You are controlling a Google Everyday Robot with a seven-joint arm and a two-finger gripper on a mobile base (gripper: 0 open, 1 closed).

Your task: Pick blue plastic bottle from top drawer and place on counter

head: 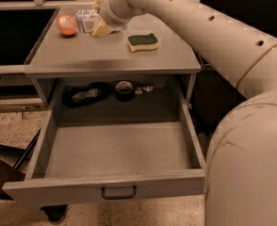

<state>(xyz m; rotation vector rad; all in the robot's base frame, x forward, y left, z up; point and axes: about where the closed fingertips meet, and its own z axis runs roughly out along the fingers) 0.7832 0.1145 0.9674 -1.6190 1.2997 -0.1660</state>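
The blue plastic bottle is at the back left of the counter, low over or on its surface, right beside an orange-red ball. My gripper reaches in from the right and is shut on the bottle; one yellowish finger shows on the bottle's right side. The top drawer is pulled fully out below the counter. Its floor is bare except at the back and its dark pull handle faces the front.
An orange-red ball sits left of the bottle. A green and yellow sponge lies on the counter's right half. At the back, under the counter, lie a dark flat object and a black tape roll. My arm fills the right side.
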